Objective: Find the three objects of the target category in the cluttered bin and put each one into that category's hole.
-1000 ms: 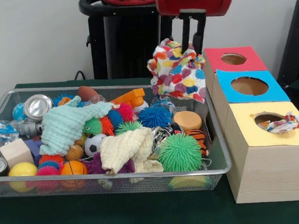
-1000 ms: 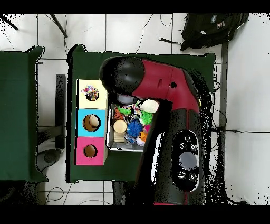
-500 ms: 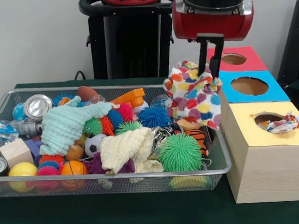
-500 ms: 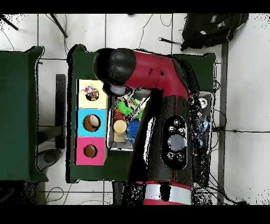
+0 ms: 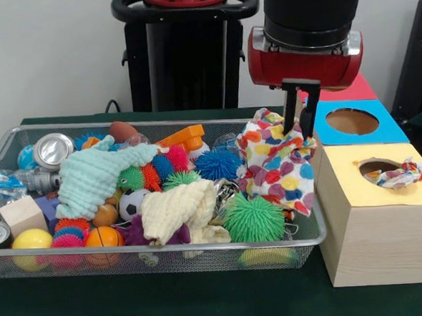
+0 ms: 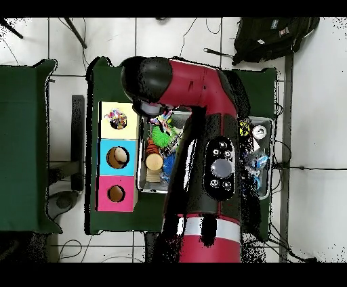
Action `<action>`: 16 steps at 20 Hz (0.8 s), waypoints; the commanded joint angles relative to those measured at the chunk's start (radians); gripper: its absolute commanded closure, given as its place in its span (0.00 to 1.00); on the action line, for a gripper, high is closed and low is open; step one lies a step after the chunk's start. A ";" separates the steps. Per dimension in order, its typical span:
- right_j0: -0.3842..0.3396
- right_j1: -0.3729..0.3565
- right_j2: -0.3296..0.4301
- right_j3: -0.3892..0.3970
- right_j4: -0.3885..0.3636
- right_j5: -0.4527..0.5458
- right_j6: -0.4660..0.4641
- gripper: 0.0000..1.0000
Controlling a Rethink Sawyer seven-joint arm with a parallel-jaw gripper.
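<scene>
Over the wire-mesh bin (image 5: 3, 153), the red and black arm's gripper (image 5: 299, 127) pinches a multicoloured spotted cloth (image 5: 277, 161) beside the yellow-topped wooden box (image 5: 386, 212), whose hole (image 5: 378, 167) already shows one cloth; likely two remain.

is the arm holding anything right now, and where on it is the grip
Yes. The gripper is shut on the spotted cloth, pinching it at its top edge so the rest hangs down over the bin's end next to the yellow box.

The red arm (image 6: 203, 135) covers much of the wire bin (image 6: 144, 186) beside three coloured boxes (image 6: 116, 156).
</scene>
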 commanded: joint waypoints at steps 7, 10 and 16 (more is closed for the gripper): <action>-0.001 0.050 -0.012 -0.057 0.033 0.141 0.285 1.00; 0.021 0.059 -0.023 -0.079 0.039 0.156 0.318 1.00; 0.054 0.050 -0.047 -0.090 0.056 0.190 0.369 1.00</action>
